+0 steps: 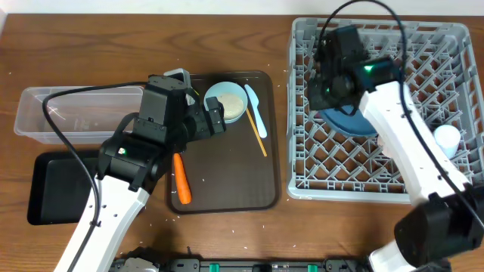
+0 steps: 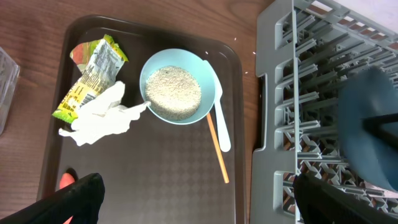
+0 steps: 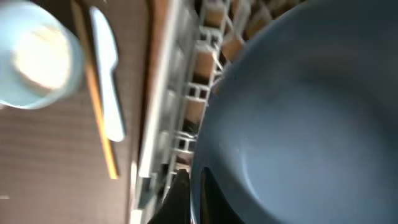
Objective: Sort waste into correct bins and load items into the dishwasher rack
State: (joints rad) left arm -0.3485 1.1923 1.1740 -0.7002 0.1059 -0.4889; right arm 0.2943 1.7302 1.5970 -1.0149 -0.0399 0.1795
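Brown wooden table [image 1: 151,38] carries the grey dishwasher rack [image 1: 454,45] at its right side, where the right gripper [image 3: 198,193] pinches the rim of the dark blue plate [image 1: 348,122] — plate inside the rack. Left gripper [image 2: 196,202] hangs wide open over the brown serving tray [image 2: 155,174] — bowl [image 2: 179,87], wrapper [image 2: 87,74], tissue [image 2: 102,115] and carrot [image 1: 181,179] lie on it.

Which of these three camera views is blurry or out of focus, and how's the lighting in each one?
Overhead view: sharp and evenly lit. Left wrist view: the bowl and wrapper are crisp, but the dark blue plate at the right edge is smeared. Right wrist view: soft all over, the plate too near to focus, the bowl washed out pale.
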